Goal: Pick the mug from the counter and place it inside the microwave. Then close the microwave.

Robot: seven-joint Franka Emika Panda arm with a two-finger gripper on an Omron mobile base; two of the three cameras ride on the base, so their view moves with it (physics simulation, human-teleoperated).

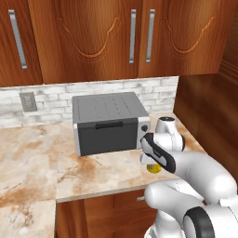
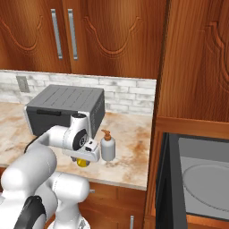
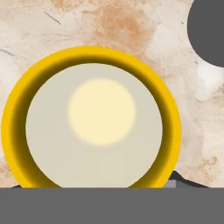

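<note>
Near counter [image 1: 37, 158] front edge, end effector [image 2: 83, 161] over mug [image 3: 17, 131], grip state unclear, microwave [image 2: 197, 179] open

the toaster oven [image 1: 109, 122] sits against the tiled back wall and takes up the back of the counter [image 1: 32, 158]. bare stone runs wide to its left and along the front edge. the mug [image 2: 82, 162] stands near that front edge with the gripper [image 2: 85, 157] low over it, and the soap bottle [image 2: 107, 146] is just beside them on the right, narrowing that side. past the bottle the counter ends at a tall wood panel [image 2: 156, 134]. beyond it the microwave [image 2: 197, 179] stands open, its dark door [image 2: 162, 188] edge-on.
</note>
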